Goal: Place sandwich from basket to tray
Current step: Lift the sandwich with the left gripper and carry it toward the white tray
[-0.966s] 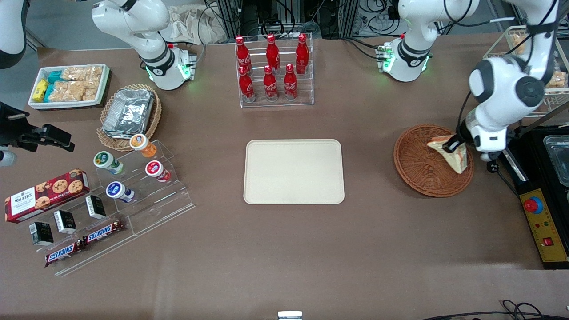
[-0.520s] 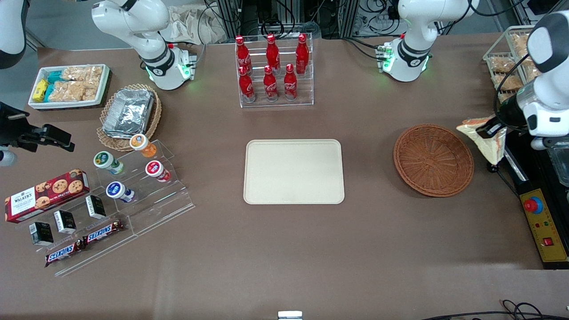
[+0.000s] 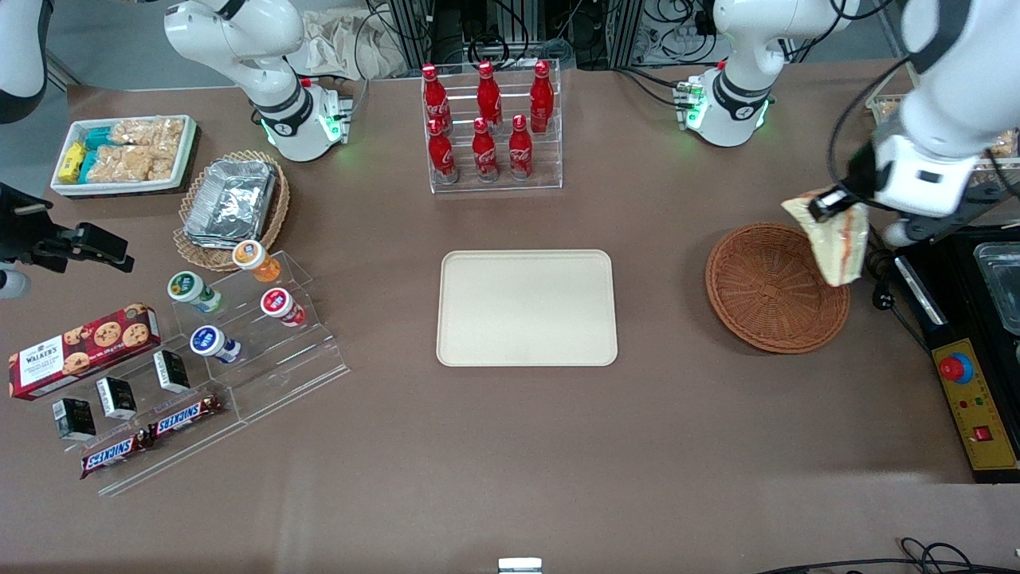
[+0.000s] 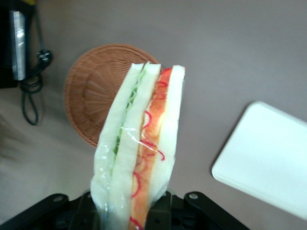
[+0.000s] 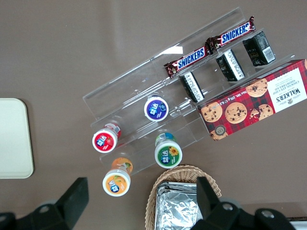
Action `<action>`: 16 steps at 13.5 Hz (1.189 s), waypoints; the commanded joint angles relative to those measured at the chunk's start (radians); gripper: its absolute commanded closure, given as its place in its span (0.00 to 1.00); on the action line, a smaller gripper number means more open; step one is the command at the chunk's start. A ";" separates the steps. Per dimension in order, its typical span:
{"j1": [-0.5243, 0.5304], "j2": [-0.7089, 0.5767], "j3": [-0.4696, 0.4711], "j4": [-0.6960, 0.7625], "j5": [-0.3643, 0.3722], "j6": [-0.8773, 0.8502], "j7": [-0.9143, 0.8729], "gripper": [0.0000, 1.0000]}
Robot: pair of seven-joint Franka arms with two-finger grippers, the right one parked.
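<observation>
My left gripper is shut on the sandwich, a plastic-wrapped white wedge with orange-red and green filling. The sandwich hangs in the air above the basket's edge on the working arm's side. The round reddish-brown wicker basket is empty. The cream tray lies flat mid-table, toward the parked arm from the basket, with nothing on it. The left wrist view has the sandwich held upright in the gripper, with the basket and a corner of the tray below.
A clear rack of red bottles stands farther from the camera than the tray. A black device with cables and a yellow control box sit at the working arm's end. Snack shelves and a foil-tray basket lie toward the parked arm's end.
The gripper lifted the sandwich out of the basket, swung out toward the working arm's end of the table, and has come back over the basket's edge, now higher.
</observation>
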 commanded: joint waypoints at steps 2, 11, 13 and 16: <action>-0.129 0.074 -0.042 0.027 0.008 0.005 -0.001 1.00; -0.296 0.337 -0.101 0.007 0.037 0.309 -0.135 1.00; -0.323 0.403 -0.101 0.007 0.074 0.375 -0.159 1.00; -0.353 0.474 -0.099 0.008 0.088 0.441 -0.168 1.00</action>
